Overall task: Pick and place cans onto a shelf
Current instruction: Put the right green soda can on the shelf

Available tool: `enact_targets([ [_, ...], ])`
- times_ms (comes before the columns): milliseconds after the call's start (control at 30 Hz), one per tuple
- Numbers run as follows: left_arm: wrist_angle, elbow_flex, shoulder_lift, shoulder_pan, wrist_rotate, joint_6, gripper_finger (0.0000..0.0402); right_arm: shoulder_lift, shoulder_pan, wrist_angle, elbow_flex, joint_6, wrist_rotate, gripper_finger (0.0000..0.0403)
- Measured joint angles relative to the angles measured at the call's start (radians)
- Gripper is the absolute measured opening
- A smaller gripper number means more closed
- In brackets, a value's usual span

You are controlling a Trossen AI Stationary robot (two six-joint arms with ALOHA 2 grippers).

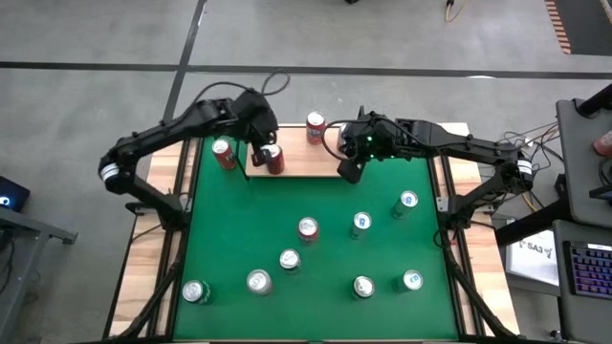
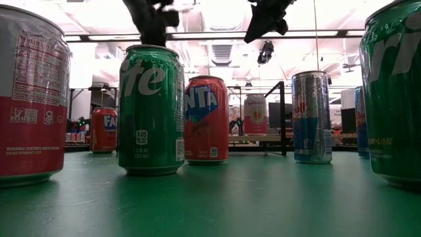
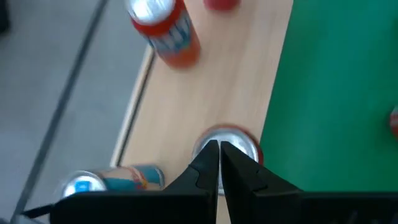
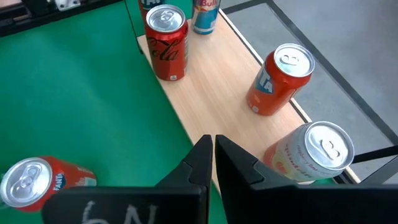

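Left wrist view: red can (image 3: 227, 144) seemingly just beyond closed jaws (shelf (image 3: 211, 87)).

One camera hangs overhead, looking straight down on the whole green-topped wooden-edged table (image 1: 316, 277). Another sits at tabletop height among the near cans, facing level across to the far side. Each wrist camera peers down closely at the flat light-wood shelf board (image 4: 211, 99) — their shared ground.
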Motion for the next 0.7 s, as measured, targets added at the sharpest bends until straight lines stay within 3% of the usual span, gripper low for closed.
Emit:
enact_targets([
  [133,0.099,-0.049,-0.089,-0.035,0.008,-0.018,0.0,0.0,0.031,0.0,0.0,0.024,-0.001,0.0012],
  [467,0.372,-0.349,-0.364,-0.166,0.011,-0.101,0.0,0.0,0.139,0.0,0.0,0.106,-0.002,0.0012],
  [700,0.487,-0.515,-0.501,-0.186,0.009,-0.164,0.0,0.005,0.168,0.001,-0.003,0.146,0.047,0.0012],
])
